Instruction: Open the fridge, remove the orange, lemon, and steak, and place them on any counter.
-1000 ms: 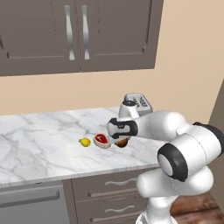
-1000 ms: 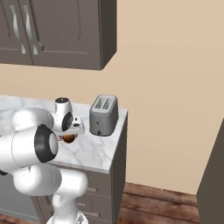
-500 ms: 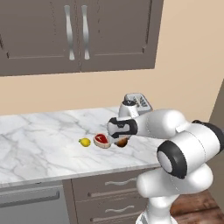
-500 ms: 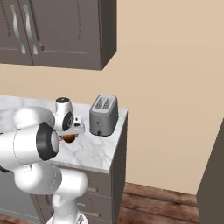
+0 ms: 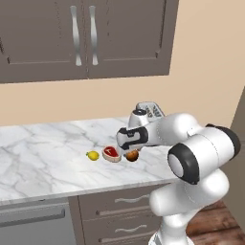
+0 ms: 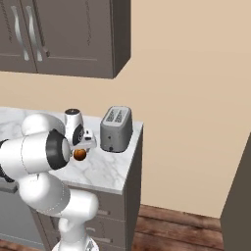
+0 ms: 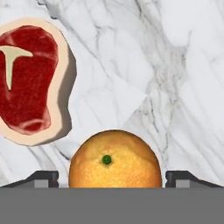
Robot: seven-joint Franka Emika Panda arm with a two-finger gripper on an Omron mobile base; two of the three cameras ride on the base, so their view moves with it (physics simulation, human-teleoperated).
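Observation:
On the white marble counter (image 5: 48, 153) lie three foods in a row: the yellow lemon (image 5: 93, 155), the red steak (image 5: 111, 153) with its pale fat rim, and the orange (image 5: 132, 155). My gripper (image 5: 132, 147) hangs straight down over the orange, and the right base view shows the gripper (image 6: 81, 147) just above the orange (image 6: 79, 154). Looking along the hand, the gripper (image 7: 113, 177) is open. A thin gap separates each dark fingertip (image 7: 43, 177) from the orange (image 7: 114, 159), which rests on the marble. The steak (image 7: 27, 81) lies to its upper left. The fridge is out of view.
A grey toaster (image 6: 116, 128) stands at the counter's right end, just behind my hand. The counter edge drops off right of it. Dark brown wall cabinets (image 5: 81, 38) hang above. Drawers with silver handles (image 5: 131, 199) sit below. A tall dark panel (image 6: 238, 196) rises at the far right.
The fingers are open just above the orange, which still sits on the counter. The arm has hardly moved.

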